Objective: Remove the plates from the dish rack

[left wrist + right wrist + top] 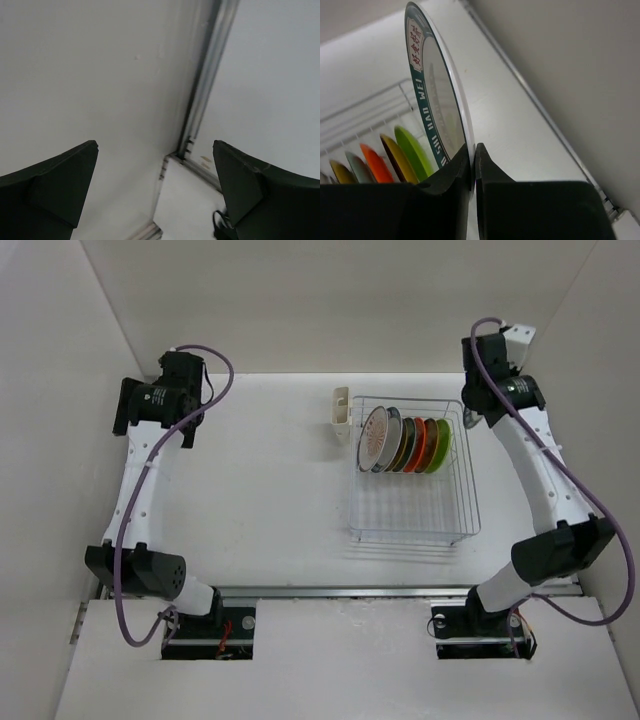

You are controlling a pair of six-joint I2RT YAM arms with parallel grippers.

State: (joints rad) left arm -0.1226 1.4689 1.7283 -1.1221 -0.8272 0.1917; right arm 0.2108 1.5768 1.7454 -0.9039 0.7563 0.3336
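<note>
Teal-rimmed plate [437,100] | right gripper [472,165] clamped on its rim; left gripper [155,192] spread apart | keep your pinch firm, carry it upright, clear of the dish rack [412,515]

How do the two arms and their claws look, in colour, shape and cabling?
The left arm and right arm have white links with black joints. A purple cable runs along each. The left claw and right claw have dark, wedge-shaped fingers.
</note>
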